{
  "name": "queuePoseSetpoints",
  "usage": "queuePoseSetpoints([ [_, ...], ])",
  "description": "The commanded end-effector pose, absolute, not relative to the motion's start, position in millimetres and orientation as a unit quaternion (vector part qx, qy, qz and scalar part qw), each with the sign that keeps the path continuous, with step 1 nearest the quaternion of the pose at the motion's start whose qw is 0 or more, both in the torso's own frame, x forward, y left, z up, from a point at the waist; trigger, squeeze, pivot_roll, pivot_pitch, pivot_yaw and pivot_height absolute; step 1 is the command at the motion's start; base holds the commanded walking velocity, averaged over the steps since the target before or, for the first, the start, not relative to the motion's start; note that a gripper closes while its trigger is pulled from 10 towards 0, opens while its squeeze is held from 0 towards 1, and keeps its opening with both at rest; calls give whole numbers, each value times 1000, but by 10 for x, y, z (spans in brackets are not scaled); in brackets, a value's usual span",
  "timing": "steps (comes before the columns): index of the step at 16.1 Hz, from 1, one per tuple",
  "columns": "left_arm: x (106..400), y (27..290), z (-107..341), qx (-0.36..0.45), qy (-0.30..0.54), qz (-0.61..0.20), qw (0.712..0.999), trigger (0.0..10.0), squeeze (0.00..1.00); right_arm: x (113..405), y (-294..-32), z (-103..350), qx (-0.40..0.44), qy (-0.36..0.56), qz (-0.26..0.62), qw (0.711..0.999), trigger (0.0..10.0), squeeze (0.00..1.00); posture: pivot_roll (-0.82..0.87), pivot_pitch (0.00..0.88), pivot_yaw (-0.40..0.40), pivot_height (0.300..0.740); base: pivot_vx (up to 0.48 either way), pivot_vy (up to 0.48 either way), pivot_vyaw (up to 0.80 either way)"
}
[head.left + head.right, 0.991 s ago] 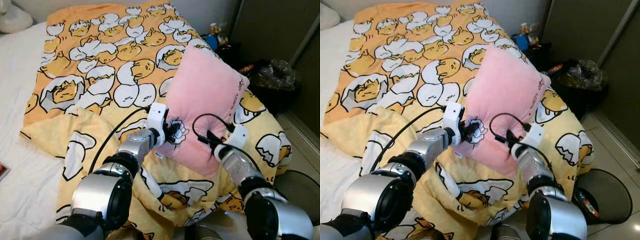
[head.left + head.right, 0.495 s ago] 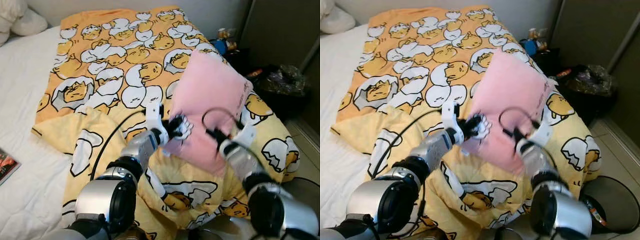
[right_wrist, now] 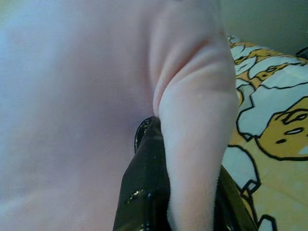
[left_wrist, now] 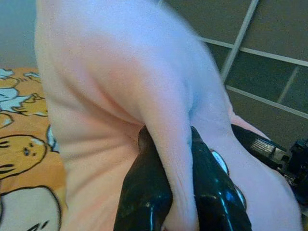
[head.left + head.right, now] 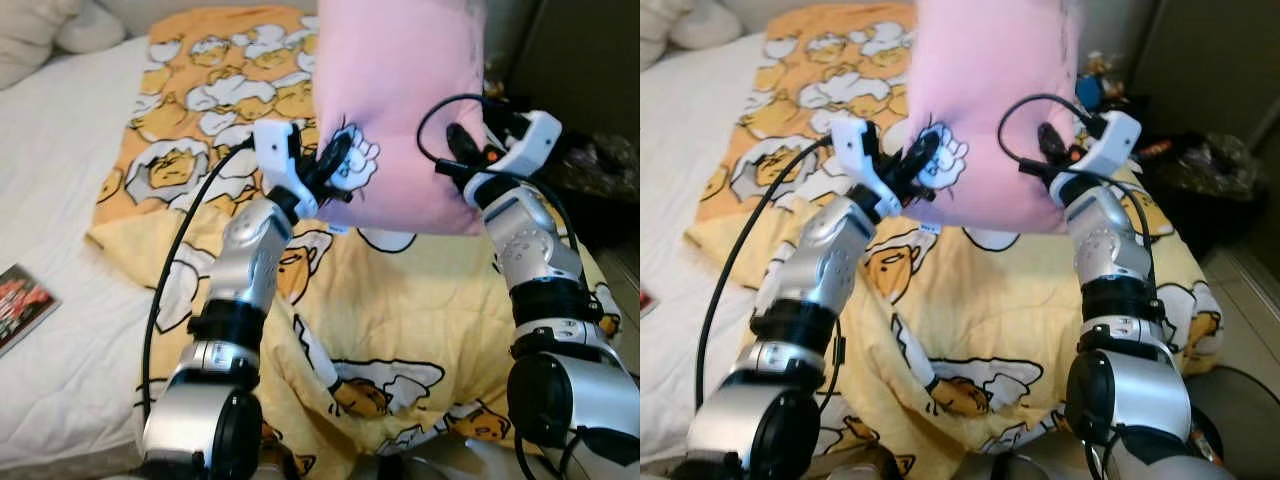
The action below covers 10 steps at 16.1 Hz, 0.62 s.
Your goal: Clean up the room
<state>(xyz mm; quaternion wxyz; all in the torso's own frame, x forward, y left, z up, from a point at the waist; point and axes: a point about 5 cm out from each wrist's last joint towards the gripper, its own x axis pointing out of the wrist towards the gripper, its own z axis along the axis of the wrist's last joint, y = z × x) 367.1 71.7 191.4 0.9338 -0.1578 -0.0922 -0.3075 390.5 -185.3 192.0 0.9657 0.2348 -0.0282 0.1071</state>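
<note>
Bed: white sheet point(image 5: 60, 190) on the robot's left side, with an orange and yellow blanket point(image 5: 400, 340) printed with egg-yolk cartoon figures spread over the middle and right, rumpled at the near edge.
Pillows: pale ones point(image 5: 40, 35) lie at the far left corner of the bed.
Booklet: a small dark magazine or booklet point(image 5: 20, 305) lies on the white sheet at the left edge, well apart from the blanket's fold.
Background: dark panelled wall or wardrobe on the right, with dark clutter point(image 5: 605, 160) on the floor beside the bed; too dim to name.
Pink pillow point(image 5: 400, 110): held up in the air above the blanket, upright, its top running out of the eye views; a small white tag hangs at its lower left edge.
Left gripper point(image 5: 335, 160): raised to the pillow's lower left corner; in the left wrist view both black fingers point(image 4: 144, 192) are pinched tight with a ridge of pink fabric squeezed between them.
Right gripper point(image 5: 455, 150): at the pillow's lower right edge; in the right wrist view the fingers point(image 3: 144, 192) are clamped on a thick fold of the same pink fabric.
Cables: black leads loop from each wrist, one arcing in front of the pillow on the right, one trailing down along the left arm.
</note>
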Motion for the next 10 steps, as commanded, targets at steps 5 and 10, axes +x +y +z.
queuePoseSetpoints([
  [5,3691,779,1876,-98,-96,-238,961,10000,0,3831,-1674,1633,158,14,97,983,10000,0,34,0,4,740,0,192,374],
  [10,3721,836,1831,-55,-87,-214,971,10000,0,3802,-1603,1545,132,22,109,985,10000,0,31,0,8,740,0,480,448],
])
